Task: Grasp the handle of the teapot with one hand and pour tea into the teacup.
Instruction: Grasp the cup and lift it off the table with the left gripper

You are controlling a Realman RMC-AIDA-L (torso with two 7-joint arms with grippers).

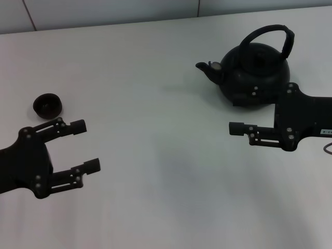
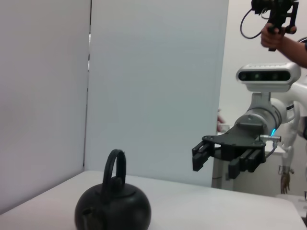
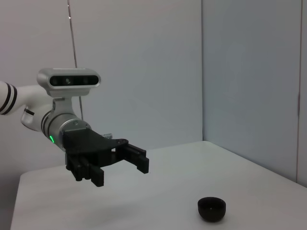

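Both end effectors hang above the white tabletop [image 1: 155, 171] with nothing in them. On the left side of the head view, the left end effector [image 1: 88, 146], black with linked metal fingers, has its two fingers spread wide apart and pointing toward the middle of the tabletop. The right wrist view shows it [image 3: 122, 165] from across the tabletop, raised clear of the surface, fingers parted.

In the head view the right end effector [image 1: 236, 128] is seen from above, with two parted fingers stretching toward the centre, just beside the near side of the pot and not touching it. The left wrist view shows it [image 2: 225, 158] from the front, lifted off the tabletop with its fingers apart.

A large round matte-black teapot [image 1: 254, 72] stands upright at the far right of the tabletop, its short spout [image 1: 207, 68] aimed toward the left side. Its tall black arched hoop handle [image 1: 270, 33] rises over the lid, free of any grip.

A small round black handleless teacup [image 1: 47, 104] sits on the tabletop at the far left, just beyond the left end effector's upper finger and well apart from the teapot.
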